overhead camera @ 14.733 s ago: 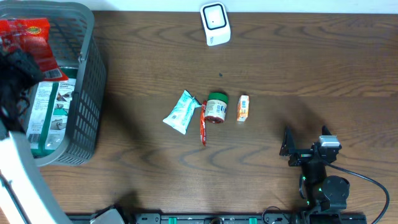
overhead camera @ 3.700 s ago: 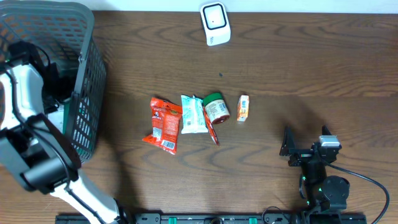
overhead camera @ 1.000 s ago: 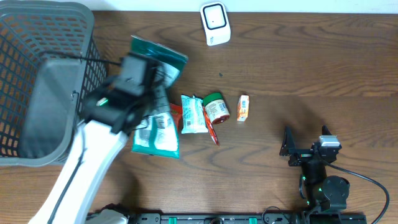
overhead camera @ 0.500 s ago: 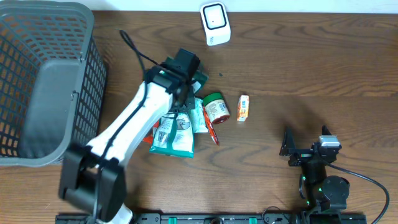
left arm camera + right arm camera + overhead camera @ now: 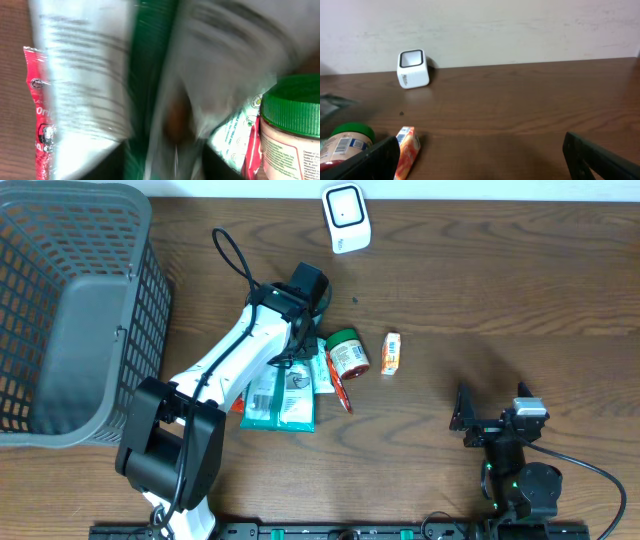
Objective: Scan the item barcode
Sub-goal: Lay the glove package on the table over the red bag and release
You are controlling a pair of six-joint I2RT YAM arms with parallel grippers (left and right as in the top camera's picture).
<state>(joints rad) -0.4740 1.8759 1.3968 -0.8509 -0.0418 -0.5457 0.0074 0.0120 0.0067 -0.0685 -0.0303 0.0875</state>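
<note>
**tom_t:** Overhead cam, starting at the left gripper (image 5: 304,290): it sits right over the top end of the green-and-white pouch (image 5: 285,395). I honestly can't tell if the jaws are pinching it or apart. The wrist cam there is just a blurry close-up of the pouch's printed side.

**rig_rat:** Same, can't call it either. The pouch's top end is still raised off the table, hidden under the arm. A red packet (image 5: 37,115) pokes out on its left and a small teal-and-white packet (image 5: 322,368) is against its right edge. Then comes the green-lidded jar (image 5: 347,352) lying on its side, with the little orange carton (image 5: 390,353) just beside that.

**tom_t:** And the white scanner (image 5: 345,218) is up at the far edge, well apart from the pile. The grey basket (image 5: 140,300) is off to the left.

**rig_rat:** The right gripper (image 5: 465,418) is near the front edge, away from everything. Its fingers are spread wide with nothing between them.
</note>
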